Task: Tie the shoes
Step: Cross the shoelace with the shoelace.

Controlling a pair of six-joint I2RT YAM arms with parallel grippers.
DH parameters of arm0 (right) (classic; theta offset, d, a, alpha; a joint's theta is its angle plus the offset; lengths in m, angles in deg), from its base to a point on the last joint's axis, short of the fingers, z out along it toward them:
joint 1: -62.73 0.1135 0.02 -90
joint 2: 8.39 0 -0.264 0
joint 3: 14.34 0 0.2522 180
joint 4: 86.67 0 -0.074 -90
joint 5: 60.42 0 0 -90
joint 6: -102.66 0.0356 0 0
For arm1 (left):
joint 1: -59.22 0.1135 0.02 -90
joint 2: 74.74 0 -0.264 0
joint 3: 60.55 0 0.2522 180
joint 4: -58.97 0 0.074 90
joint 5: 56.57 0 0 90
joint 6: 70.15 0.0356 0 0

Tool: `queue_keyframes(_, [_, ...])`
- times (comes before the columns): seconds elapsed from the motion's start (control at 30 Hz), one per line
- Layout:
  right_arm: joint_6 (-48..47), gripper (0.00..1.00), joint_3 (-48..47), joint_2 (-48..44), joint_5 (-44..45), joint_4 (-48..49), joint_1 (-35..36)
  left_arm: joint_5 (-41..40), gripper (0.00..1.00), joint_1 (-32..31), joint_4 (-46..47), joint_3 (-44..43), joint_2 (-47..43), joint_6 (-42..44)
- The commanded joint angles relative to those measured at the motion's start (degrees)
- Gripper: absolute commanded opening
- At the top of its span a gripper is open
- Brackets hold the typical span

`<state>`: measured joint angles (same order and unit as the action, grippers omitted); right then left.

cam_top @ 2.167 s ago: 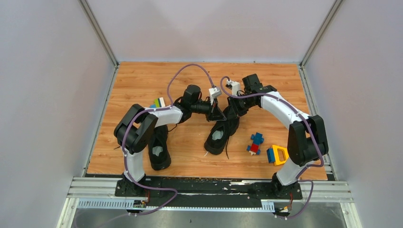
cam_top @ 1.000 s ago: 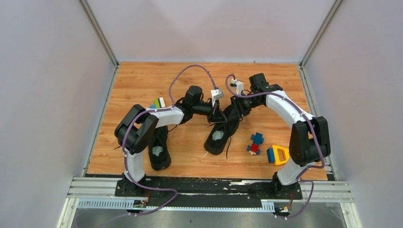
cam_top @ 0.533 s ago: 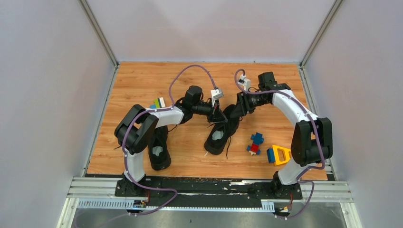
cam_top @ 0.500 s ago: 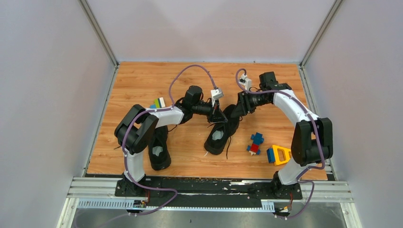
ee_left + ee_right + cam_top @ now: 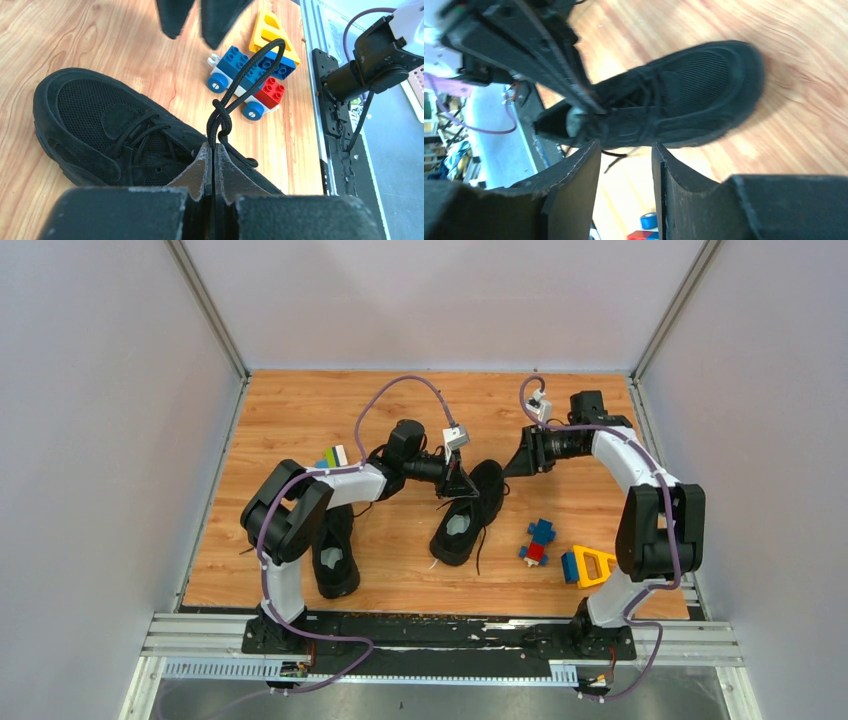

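Two black shoes lie on the wooden table. One shoe [image 5: 468,515] is in the middle, toe pointing away; the other shoe [image 5: 335,552] lies beside my left arm's base. My left gripper [image 5: 461,485] is over the middle shoe [image 5: 90,115], shut on its black lace [image 5: 220,117] at the fingertips [image 5: 214,148]. From them the lace rises into a knotted loop. My right gripper [image 5: 521,462] hovers to the right of the shoe's toe, open, nothing between its fingers [image 5: 574,170]. The same shoe [image 5: 684,95] fills the right wrist view.
A blue and red toy car [image 5: 538,540] and a yellow and blue block [image 5: 585,565] lie right of the middle shoe. A small coloured block [image 5: 333,455] sits behind my left forearm. Grey walls enclose the table on three sides.
My right gripper has drawn back to the right, away from the shoe, and its jaws have widened. The left gripper holds still, pinching the lace.
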<state>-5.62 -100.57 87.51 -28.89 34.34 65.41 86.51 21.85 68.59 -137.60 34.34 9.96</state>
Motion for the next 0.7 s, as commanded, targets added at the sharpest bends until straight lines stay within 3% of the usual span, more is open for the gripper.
queue_keyframes(0.0, [0.0,0.42,0.6,3.0,7.4,5.1,-0.2,3.0,0.0,0.0,3.5,0.2,-0.4,-0.8])
queue_keyframes(0.23, [0.1,0.41,2.3,6.0,8.9,9.7,3.4,3.3,0.0,0.2,4.3,0.4,0.1,-1.1])
queue_keyframes(0.67, [-8.8,0.43,8.0,0.5,1.0,9.7,5.4,2.8,0.0,1.3,3.8,-0.1,1.0,-0.9])
